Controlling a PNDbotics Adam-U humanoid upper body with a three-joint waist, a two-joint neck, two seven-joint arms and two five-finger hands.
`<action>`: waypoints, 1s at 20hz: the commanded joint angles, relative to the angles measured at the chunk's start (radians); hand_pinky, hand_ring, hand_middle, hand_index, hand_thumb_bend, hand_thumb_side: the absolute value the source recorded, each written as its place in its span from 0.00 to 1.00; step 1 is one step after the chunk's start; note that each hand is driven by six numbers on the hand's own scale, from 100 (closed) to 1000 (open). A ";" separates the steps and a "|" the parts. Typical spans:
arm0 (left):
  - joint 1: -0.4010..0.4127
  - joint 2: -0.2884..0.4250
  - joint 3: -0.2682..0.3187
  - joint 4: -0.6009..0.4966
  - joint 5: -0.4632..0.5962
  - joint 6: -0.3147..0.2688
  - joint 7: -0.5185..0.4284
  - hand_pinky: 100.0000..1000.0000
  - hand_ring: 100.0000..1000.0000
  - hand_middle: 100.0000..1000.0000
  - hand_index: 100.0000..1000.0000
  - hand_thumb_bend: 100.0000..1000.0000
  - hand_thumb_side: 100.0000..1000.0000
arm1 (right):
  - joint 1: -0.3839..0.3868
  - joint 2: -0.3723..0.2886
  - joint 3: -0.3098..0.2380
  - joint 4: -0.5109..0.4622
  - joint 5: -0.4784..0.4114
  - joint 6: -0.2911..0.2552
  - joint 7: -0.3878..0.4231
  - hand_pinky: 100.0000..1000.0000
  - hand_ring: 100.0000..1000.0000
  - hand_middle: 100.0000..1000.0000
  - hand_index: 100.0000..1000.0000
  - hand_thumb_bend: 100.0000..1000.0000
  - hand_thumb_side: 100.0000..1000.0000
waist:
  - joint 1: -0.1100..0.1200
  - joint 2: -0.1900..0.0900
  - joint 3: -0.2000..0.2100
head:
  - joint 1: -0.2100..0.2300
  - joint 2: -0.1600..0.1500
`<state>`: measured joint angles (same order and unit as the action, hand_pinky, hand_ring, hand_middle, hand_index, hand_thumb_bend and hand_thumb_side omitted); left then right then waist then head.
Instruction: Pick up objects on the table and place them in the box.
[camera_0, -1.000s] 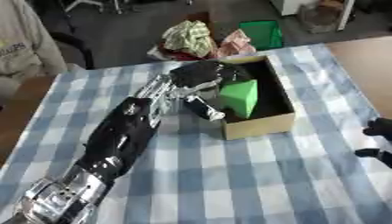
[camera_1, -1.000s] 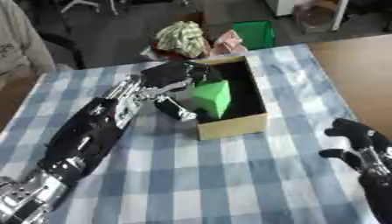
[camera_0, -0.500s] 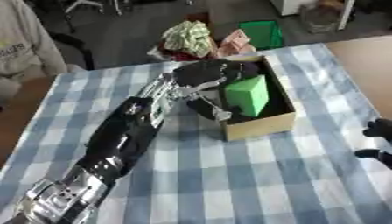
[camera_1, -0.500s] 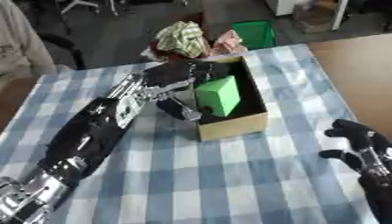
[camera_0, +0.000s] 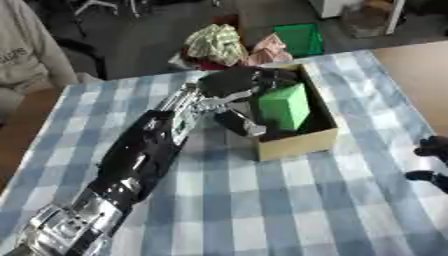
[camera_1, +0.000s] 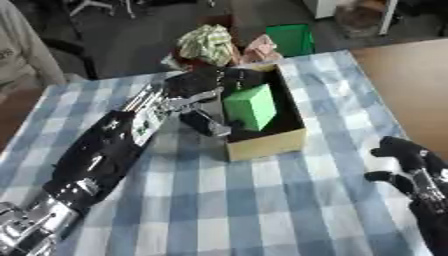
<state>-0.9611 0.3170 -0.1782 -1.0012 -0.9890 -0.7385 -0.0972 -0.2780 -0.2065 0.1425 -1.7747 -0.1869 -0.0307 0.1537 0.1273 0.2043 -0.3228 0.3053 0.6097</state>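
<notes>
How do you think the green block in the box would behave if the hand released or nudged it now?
The green block keeps flat faces and sharp edges, so it is probably stiff. It sits tilted in the cardboard box beside the left hand, so it would likely tip flat rather than roll. Its weight cannot be judged from here.

The green block (camera_0: 284, 106) still sits tilted in the box (camera_0: 302, 142).

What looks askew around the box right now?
The green block sits tilted in the cardboard box, its top above the rim rather than flat inside. The left hand is at the box's left wall. Nothing looks spilled.
</notes>
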 joint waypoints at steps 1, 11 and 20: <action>-0.022 0.027 -0.002 -0.034 -0.035 -0.002 -0.003 1.00 1.00 1.00 1.00 0.00 0.86 | -0.008 -0.002 -0.002 -0.010 0.000 -0.001 0.003 0.61 1.00 0.64 0.80 0.00 0.62 | -0.010 -0.018 0.002 | -0.003 -0.010; -0.019 0.026 -0.004 -0.027 -0.079 0.006 0.030 1.00 1.00 1.00 1.00 0.00 0.98 | -0.006 -0.003 -0.003 -0.009 0.001 -0.002 0.003 0.61 1.00 0.64 0.80 0.00 0.62 | -0.011 -0.018 0.005 | -0.005 -0.010; -0.012 0.026 0.004 -0.007 -0.175 0.031 0.047 1.00 1.00 1.00 1.00 0.31 0.26 | -0.005 -0.003 -0.004 -0.007 0.004 -0.002 0.003 0.61 1.00 0.64 0.80 0.00 0.63 | -0.009 -0.016 0.008 | -0.011 -0.012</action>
<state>-0.9576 0.3171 -0.1857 -0.9998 -1.1511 -0.7095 -0.0601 -0.2752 -0.2065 0.1422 -1.7719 -0.1866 -0.0308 0.1538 0.1272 0.2032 -0.3158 0.2966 0.6091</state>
